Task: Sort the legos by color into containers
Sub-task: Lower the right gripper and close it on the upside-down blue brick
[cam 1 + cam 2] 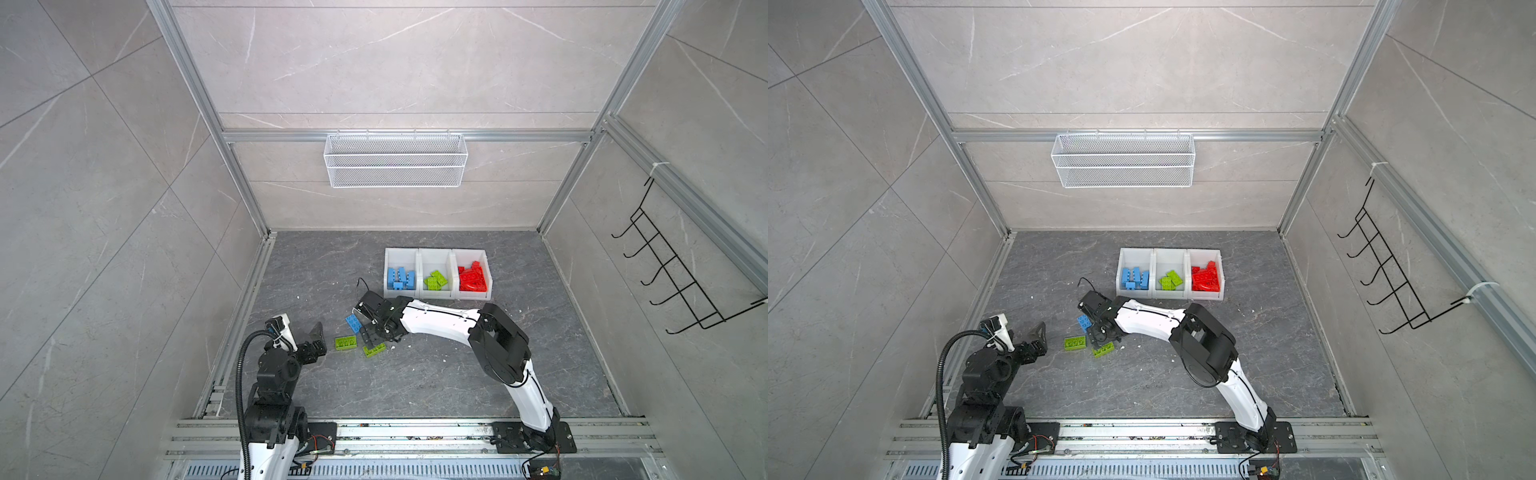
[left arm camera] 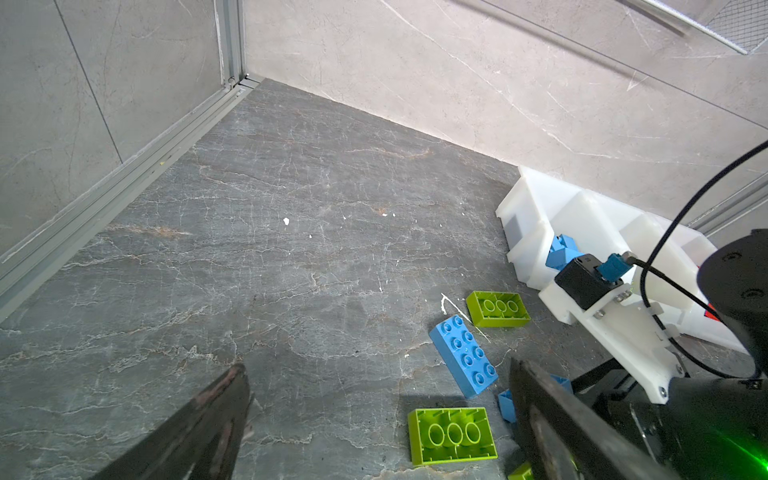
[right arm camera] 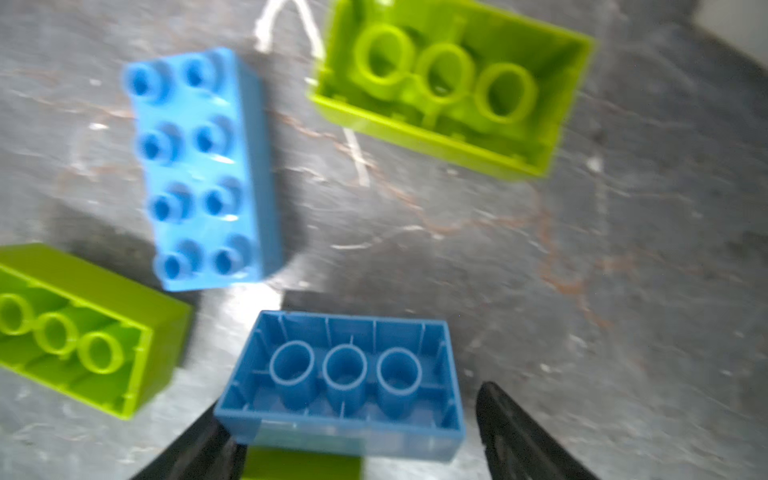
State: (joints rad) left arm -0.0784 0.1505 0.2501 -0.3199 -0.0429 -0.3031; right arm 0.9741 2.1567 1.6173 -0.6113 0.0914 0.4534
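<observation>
**Sorting cell.** The containers (image 1: 437, 295), three joined white open bins in one row, stand toward the back of the table (image 1: 457, 374), right of centre. You see blue legos (image 1: 401, 279) in the left bin, lime green legos (image 1: 435, 281) in the middle one and red legos (image 1: 473, 277) in the right one. Loose chunky bricks lie in front of the row's left end. They are a long blue brick (image 1: 353, 323) with eight studs up, a green brick (image 1: 345, 342) lying hollow side up, and a second green brick (image 1: 374, 350) just beside the right tool (image 3: 349, 399). That tool hangs low over the cluster with its fingers spread. Your left tool (image 2: 378, 368), also spread wide and holding nothing, hovers toward the table's left side, near the green brick.

The table is dark grey and stone-look, with pale veins and white flecks (image 2: 286, 221). Pale grey tiled walls (image 1: 395, 62) in an aluminium frame (image 1: 407, 136) enclose it. A white mesh basket (image 1: 395, 160) hangs on the back rail and a black hook rack (image 1: 673, 270) on the right wall.

Only the wrist views show you an upturned blue brick (image 3: 340, 382) between the right tool's fingers, with a gap beside one finger. They also show a third green brick (image 2: 498, 308), hollow up, close to the bins. In both top views the right arm (image 1: 436, 320) covers these two.
</observation>
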